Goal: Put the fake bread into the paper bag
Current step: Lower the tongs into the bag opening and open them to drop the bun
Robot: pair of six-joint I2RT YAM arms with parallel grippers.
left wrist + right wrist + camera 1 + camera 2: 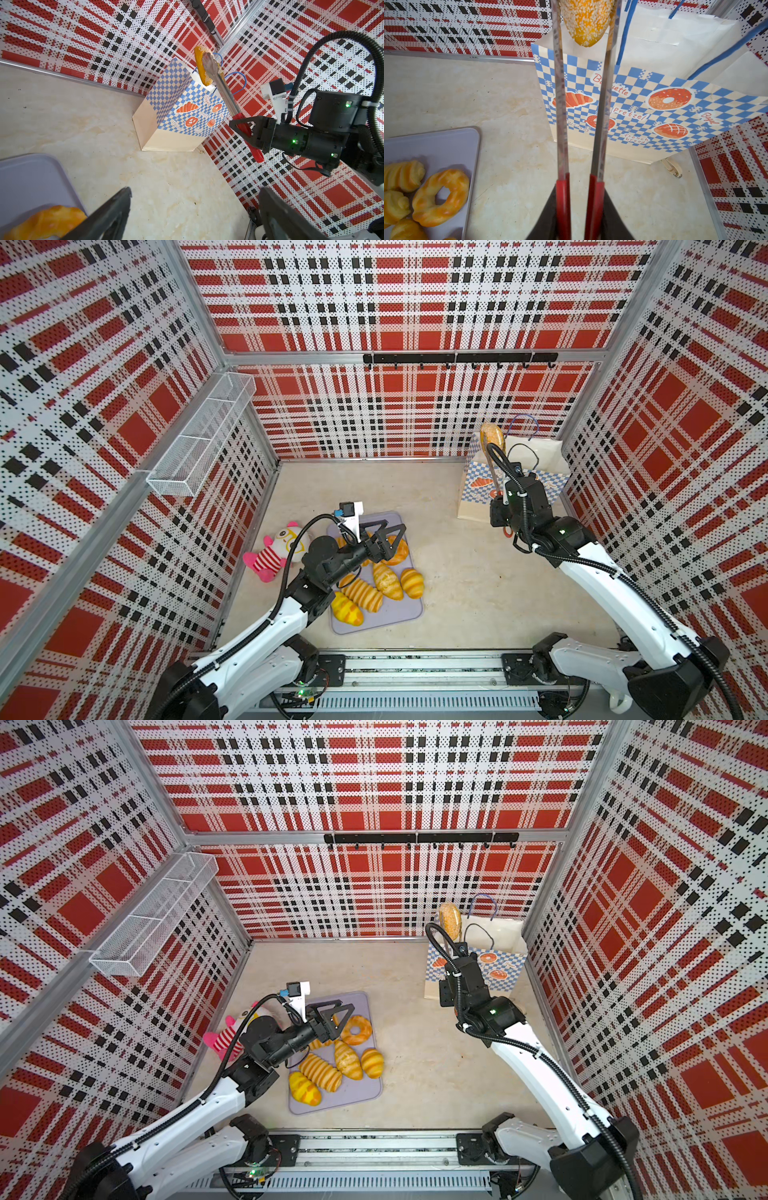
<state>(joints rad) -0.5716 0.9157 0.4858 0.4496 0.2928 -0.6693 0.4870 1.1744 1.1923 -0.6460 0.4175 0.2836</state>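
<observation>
The right claw [244,127] is clenched on the red handles of the tongs [226,91], whose two metal arms run up and away from it. The tong tips pinch the seeded bun [492,437] on edge. The bun hangs in the air over the rim of the bag [473,485], at about 10 o'clock of the bag's open mouth in both top views, and it is not inside. The bag stands upright at 2 o'clock on the surface [457,593], close to the right wall, with its checkered front facing the arms and its cord handles up. The left claw [195,193] is released, jaws spread wide and holding nothing. It hovers over the 12 o'clock end of the tray [399,614], which lies at 8 o'clock on the surface, well apart from the bag. The donut [356,1029] lies on the tray just beside that claw, partly under it in a top view. Below the donut on the tray, toward 6 o'clock, lie a ridged loaf [365,593], two croissants [387,580] side by side, and another yellow bread [347,609] at the 7 o'clock corner. More bread is hidden under the left arm. The doll [274,551] lies on the surface at 9 o'clock of the tray, near the left wall.
</observation>
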